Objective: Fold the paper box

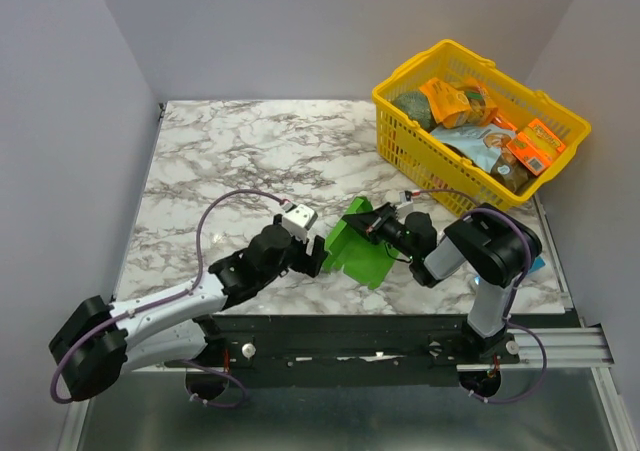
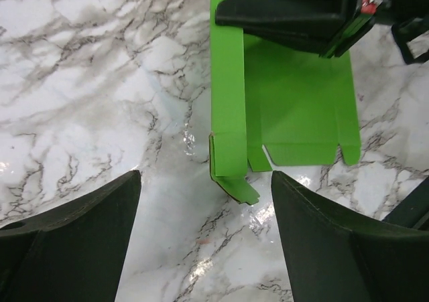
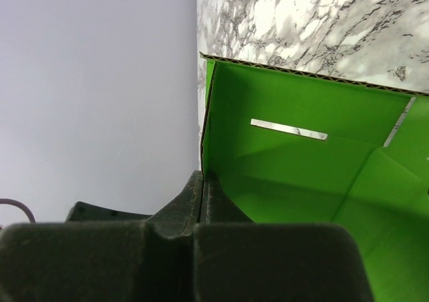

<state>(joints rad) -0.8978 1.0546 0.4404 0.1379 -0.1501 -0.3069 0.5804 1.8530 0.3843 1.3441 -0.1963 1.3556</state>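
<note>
The paper box [image 1: 358, 248] is a bright green creased card cut-out, partly folded, near the table's front centre. My right gripper [image 1: 367, 223] is shut on its far edge; in the right wrist view the fingers pinch a raised side wall [image 3: 204, 161] of the green card, whose panel has a narrow slot [image 3: 289, 129]. My left gripper [image 1: 318, 261] is open and empty, just left of the card. In the left wrist view the card [image 2: 295, 108] lies ahead of the open fingers [image 2: 74, 242], with a small bent corner flap [image 2: 234, 181] nearest them.
A yellow plastic basket [image 1: 400, 141] with several food packs stands at the back right. The marble table [image 1: 230, 161] stretches to the left and back. Grey walls close in three sides. A metal rail [image 1: 400, 351] runs along the near edge.
</note>
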